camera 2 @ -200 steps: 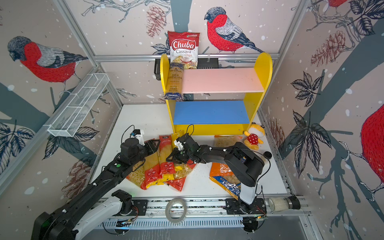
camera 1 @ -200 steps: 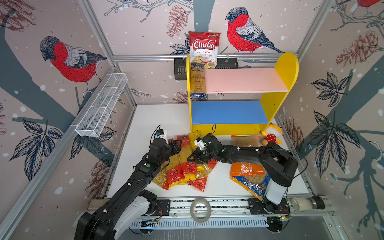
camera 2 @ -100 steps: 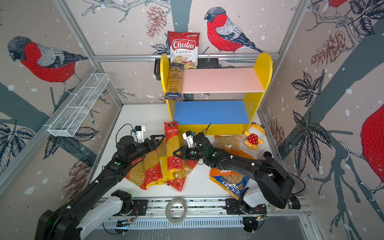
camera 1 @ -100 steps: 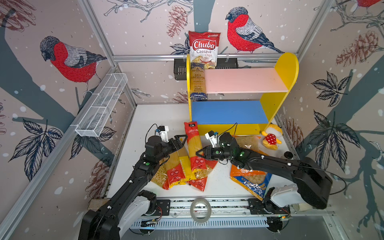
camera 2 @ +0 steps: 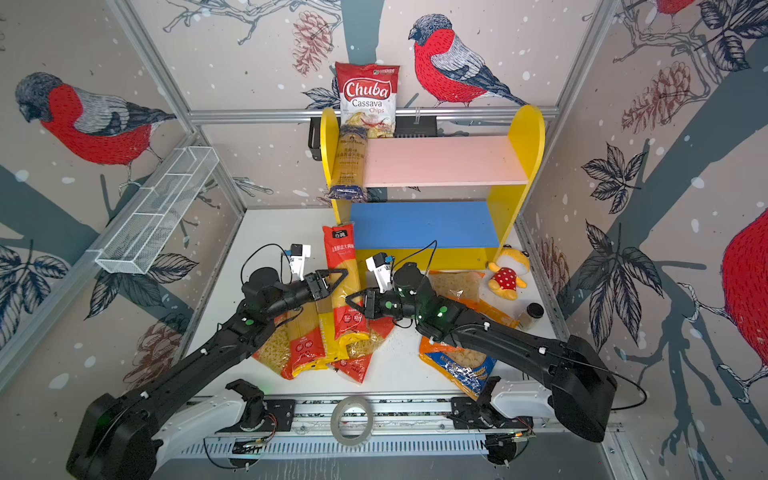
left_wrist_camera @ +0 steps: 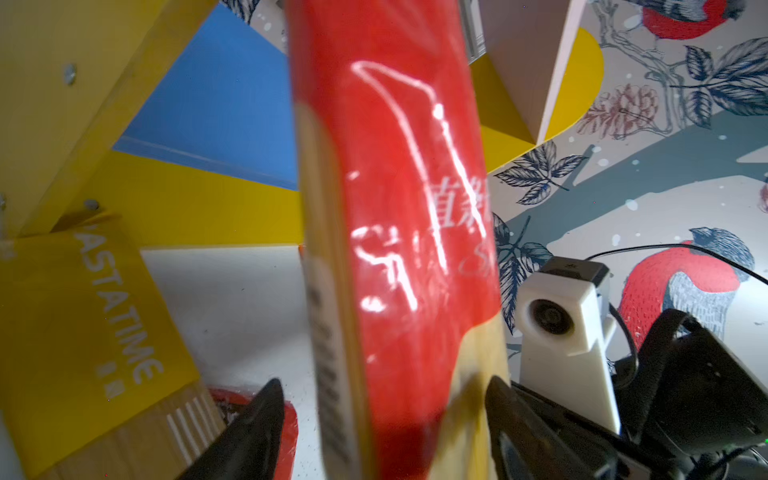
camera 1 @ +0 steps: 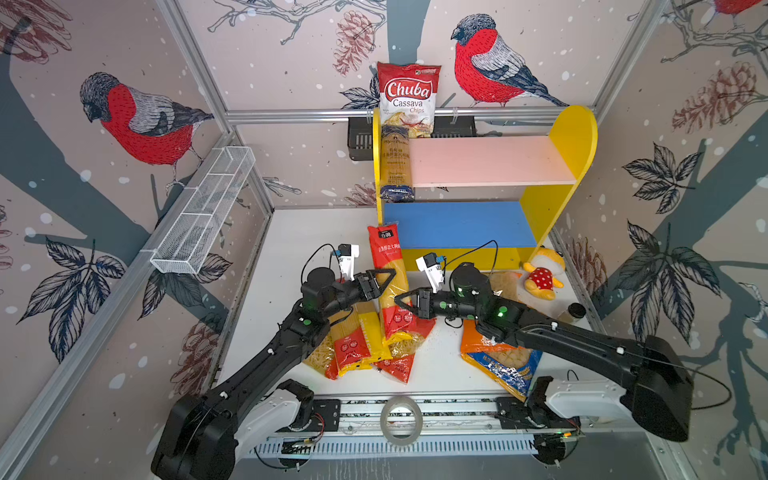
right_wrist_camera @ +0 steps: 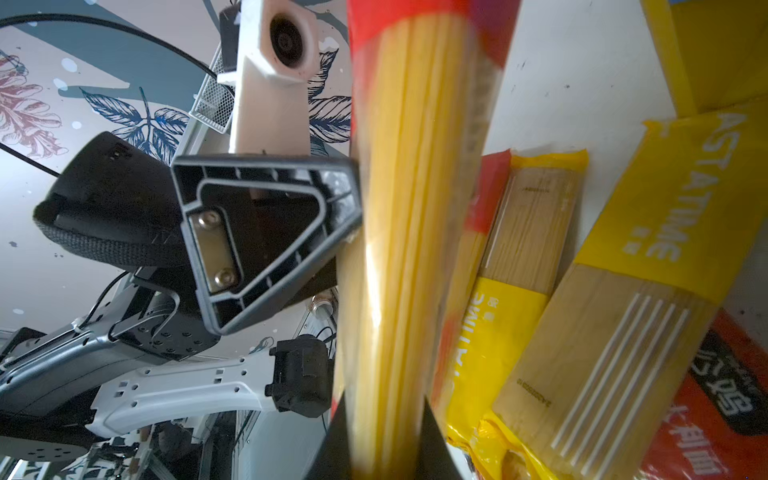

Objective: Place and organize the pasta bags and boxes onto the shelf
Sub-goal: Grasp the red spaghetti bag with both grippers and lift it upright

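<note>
A long red spaghetti pack (camera 1: pixel 388 270) (camera 2: pixel 344 266) stands nearly on end over the pile of pasta bags, in front of the shelf. My right gripper (camera 1: pixel 400 301) (right_wrist_camera: pixel 384 419) is shut on its lower part. My left gripper (camera 1: pixel 380 284) (left_wrist_camera: pixel 382 390) is open, its jaws on either side of the same pack (left_wrist_camera: pixel 395 208), with a gap on one side. A dark blue spaghetti pack (camera 1: pixel 395 166) lies along the left end of the shelf's pink board (camera 1: pixel 490 160). The blue board (camera 1: pixel 457 224) is bare. Yellow PASTATIME packs (camera 1: pixel 365 332) (right_wrist_camera: pixel 665 232) and red bags lie under my left arm.
An orange and a blue-yellow bag (camera 1: pixel 498 361) lie under my right arm. A plush toy (camera 1: pixel 542 278) and a small jar (camera 1: pixel 573 311) sit at the right. The Chuba bag (camera 1: pixel 409 99) stands in a black basket (camera 1: pixel 361 139) behind the shelf. A wire rack (camera 1: pixel 203 212) hangs on the left wall.
My right gripper has lifted the red spaghetti pack out of the pile and stood it up. My left gripper has opened and come in around the pack.
</note>
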`<state>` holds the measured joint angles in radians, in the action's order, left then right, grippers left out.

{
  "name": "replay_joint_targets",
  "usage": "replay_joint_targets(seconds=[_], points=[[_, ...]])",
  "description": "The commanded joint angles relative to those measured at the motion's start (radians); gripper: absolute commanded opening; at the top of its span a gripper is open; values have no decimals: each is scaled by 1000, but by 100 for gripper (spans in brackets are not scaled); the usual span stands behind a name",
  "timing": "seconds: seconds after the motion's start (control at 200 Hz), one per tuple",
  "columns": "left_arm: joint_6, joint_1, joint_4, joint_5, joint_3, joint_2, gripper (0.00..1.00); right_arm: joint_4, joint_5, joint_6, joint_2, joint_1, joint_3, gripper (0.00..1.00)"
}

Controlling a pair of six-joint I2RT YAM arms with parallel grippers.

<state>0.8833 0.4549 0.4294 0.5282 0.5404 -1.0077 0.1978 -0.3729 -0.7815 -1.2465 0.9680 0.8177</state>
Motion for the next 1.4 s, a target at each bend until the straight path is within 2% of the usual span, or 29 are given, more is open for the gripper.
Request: replay_joint_targets(seconds=[0.0, 0.1, 0.28, 0.38, 0.61, 0.78, 0.865, 1.021, 1.146, 1.391], points=[[-5, 5, 80, 27, 7, -12, 67, 97, 9, 87, 3, 20, 30, 8], [3, 7, 108, 40, 3, -16, 59, 103, 5, 85, -2, 26, 32, 10], [-13, 7, 107, 50, 9, 13, 38, 114, -35, 67, -2, 17, 22, 21], [-5, 7, 122, 52, 0, 26, 29, 143, -72, 44, -2, 1, 2, 24], [36, 7, 177, 55, -30, 64, 18, 230, -176, -19, 29, -64, -74, 35], [22, 7, 154, 40, -57, 153, 12, 246, -271, -22, 77, -124, -107, 49], [18, 7, 156, 30, -67, 193, 5, 233, -294, -4, 88, -147, -109, 56], [23, 7, 195, 27, -60, 263, 3, 226, -329, 11, 90, -166, -103, 62], [-6, 7, 167, 12, 5, 277, 3, 257, -355, 8, 92, -166, -101, 67], [-64, 7, 131, 30, 299, 90, 3, 321, -418, -33, 124, -220, -77, 81]])
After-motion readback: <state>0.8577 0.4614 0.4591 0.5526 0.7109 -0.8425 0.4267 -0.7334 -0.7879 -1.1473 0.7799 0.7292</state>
